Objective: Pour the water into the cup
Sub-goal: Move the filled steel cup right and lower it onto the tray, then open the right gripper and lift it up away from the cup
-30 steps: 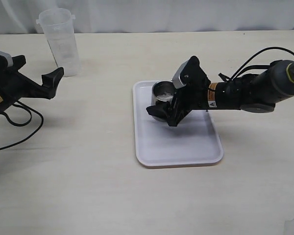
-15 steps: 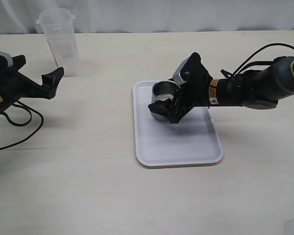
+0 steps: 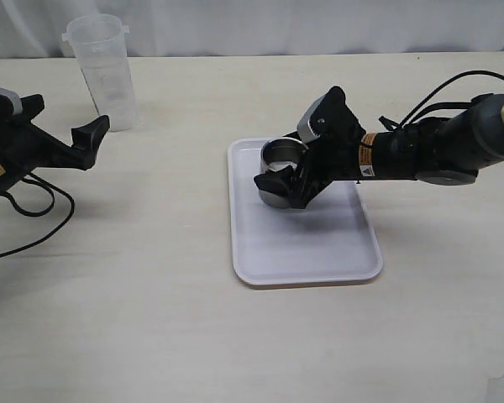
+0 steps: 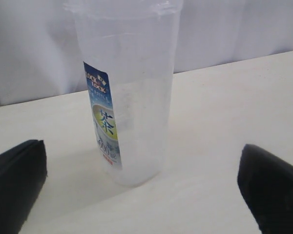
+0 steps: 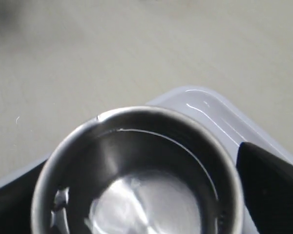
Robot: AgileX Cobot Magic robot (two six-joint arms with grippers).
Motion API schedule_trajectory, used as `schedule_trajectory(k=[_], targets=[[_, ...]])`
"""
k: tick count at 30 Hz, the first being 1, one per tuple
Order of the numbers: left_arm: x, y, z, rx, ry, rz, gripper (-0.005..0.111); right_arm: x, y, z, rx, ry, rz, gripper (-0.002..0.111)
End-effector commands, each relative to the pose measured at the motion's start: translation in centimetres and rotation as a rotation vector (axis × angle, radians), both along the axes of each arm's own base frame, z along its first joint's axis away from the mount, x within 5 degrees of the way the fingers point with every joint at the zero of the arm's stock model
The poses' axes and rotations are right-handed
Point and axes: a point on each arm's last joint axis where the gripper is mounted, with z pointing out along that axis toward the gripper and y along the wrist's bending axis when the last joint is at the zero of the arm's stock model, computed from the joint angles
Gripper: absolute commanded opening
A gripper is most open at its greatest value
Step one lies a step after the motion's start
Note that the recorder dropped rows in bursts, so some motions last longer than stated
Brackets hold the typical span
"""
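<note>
The steel cup [image 3: 275, 191] stands upright on the far left part of the white tray [image 3: 319, 252]. My right gripper [image 3: 281, 190] is open round it, one finger on each side. In the right wrist view the cup [image 5: 136, 195] fills the frame between the dark fingers [image 5: 271, 190], and its inside looks shiny. The translucent beaker [image 3: 105, 71] stands at the far left of the table. It is also in the left wrist view [image 4: 132, 97], with a blue label. I cannot clearly make out water in it. My left gripper [image 3: 63, 122] is open and empty just short of the beaker.
A black cable [image 3: 34, 210] loops on the table under my left arm. The right arm's cables [image 3: 420, 109] trail toward the right edge. A white curtain [image 3: 319, 25] runs along the back of the table.
My right gripper has lifted slightly and turned, and the cup between its fingers has come from a tilt to upright. The left arm and the beaker have not moved.
</note>
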Motion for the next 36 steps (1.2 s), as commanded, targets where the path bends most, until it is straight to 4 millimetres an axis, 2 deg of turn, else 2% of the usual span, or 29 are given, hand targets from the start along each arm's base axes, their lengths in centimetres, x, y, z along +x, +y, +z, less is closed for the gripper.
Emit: schedule_trajectory(k=[1, 8, 9, 13, 18, 29, 36], targets=[[0.0, 0.1, 0.3, -0.002, -0.012, 0.012, 0.104, 0.2, -0.2, 0.4, 0.013, 0.002, -0.022, 0.083], [0.0, 0.1, 0.3, -0.002, -0.012, 0.012, 0.104, 0.0, -0.1, 0.3, 0.001, 0.011, 0.000, 0.084], [0.0, 0.1, 0.3, -0.002, -0.012, 0.012, 0.104, 0.0, -0.1, 0.3, 0.007, 0.012, -0.010, 0.086], [0.0, 0.1, 0.3, -0.002, -0.012, 0.012, 0.104, 0.0, -0.1, 0.3, 0.008, 0.013, -0.011, 0.110], [0.0, 0.1, 0.3, -0.002, -0.012, 0.012, 0.104, 0.1, -0.1, 0.7, 0.015, 0.010, -0.016, 0.110], [0.0, 0.1, 0.4, -0.002, -0.016, 0.011, 0.104, -0.2, -0.2, 6.9, 0.103, -0.029, -0.066, 0.110], [0.1, 0.1, 1.8, -0.002, -0.058, 0.006, 0.104, -1.0, -1.2, 11.0, 0.132, 0.004, -0.228, 0.110]])
